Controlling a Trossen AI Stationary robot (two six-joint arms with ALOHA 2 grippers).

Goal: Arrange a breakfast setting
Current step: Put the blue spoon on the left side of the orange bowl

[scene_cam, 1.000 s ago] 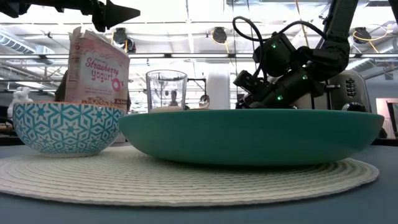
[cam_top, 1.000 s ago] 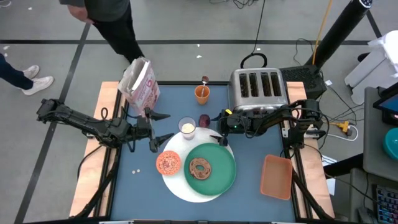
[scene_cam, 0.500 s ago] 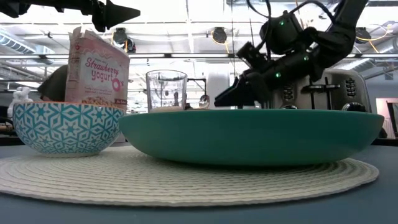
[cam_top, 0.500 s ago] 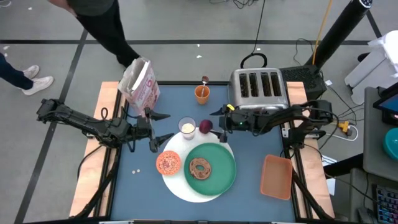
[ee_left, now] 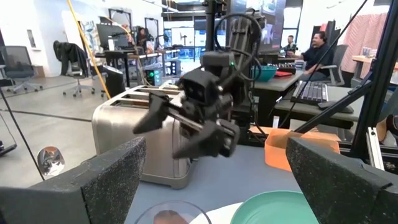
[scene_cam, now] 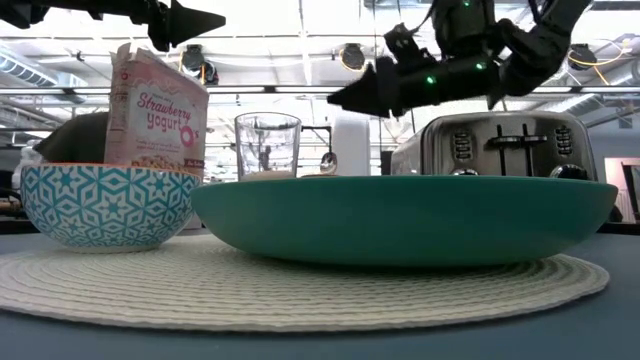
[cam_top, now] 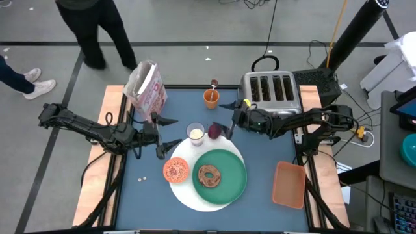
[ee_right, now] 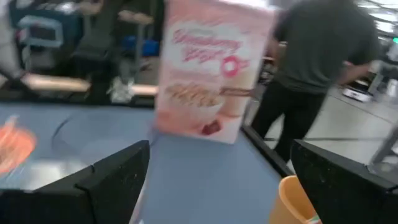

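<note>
The round white mat holds the green plate with the brown bagel and the small bowl, orange inside. The glass of milk and the dark red fruit stand at the mat's far edge. The pink cereal box stands at the far left. A spoon sticks out of an orange cup. My right gripper is open, raised, just right of the fruit. My left gripper is open, raised, left of the glass.
The silver toaster stands at the far right, behind my right arm. The orange tray lies at the near right. Two small white bits lie left of the bowl. A person stands beyond the far edge.
My right gripper has risen and drawn back from the mat's far edge toward the table's far edge, staying open. The dark red fruit now stands mostly uncovered beside the glass. The person beyond the far edge has walked to the left.
</note>
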